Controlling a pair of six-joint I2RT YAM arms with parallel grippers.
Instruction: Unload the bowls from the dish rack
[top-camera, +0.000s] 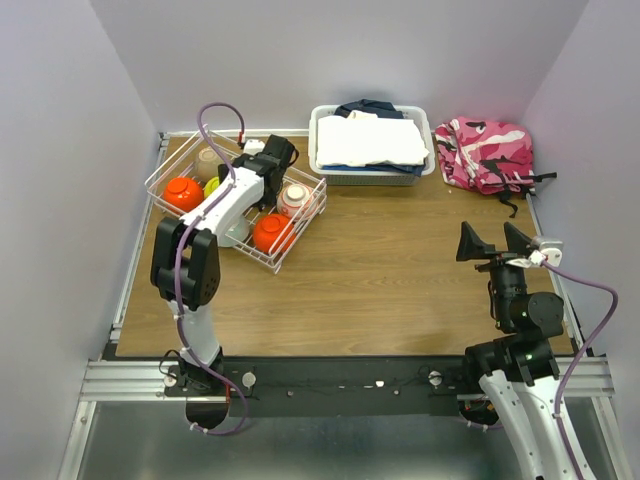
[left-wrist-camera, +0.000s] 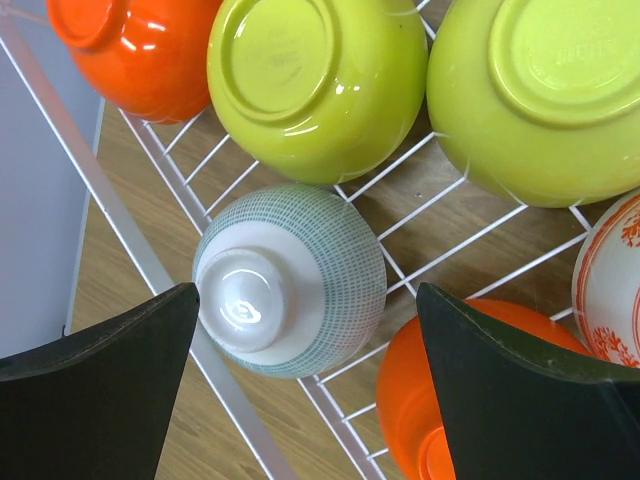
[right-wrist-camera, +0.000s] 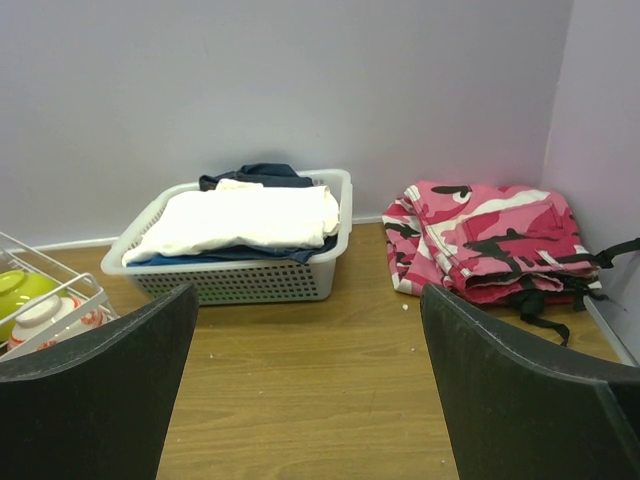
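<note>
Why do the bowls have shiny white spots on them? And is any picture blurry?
Left wrist view: the lamps mirror as white spots on the glossy orange bowl, the lime bowl and the grey bowl at its foot. Top view: soft, even light over the rack. Right wrist view: the basket and pink cloth look sharp, with no glare.

My fingers (left-wrist-camera: 90, 400) are plain black. The lime-yellow bowls (left-wrist-camera: 315, 85) and orange bowls (left-wrist-camera: 140, 50) are glossy. One pale bowl (left-wrist-camera: 300, 275) has a fine green-grey grid, the white bowl (left-wrist-camera: 612, 280) a red pattern. White wire dish rack (left-wrist-camera: 130, 235), pink camo cloth (right-wrist-camera: 490, 240).
</note>
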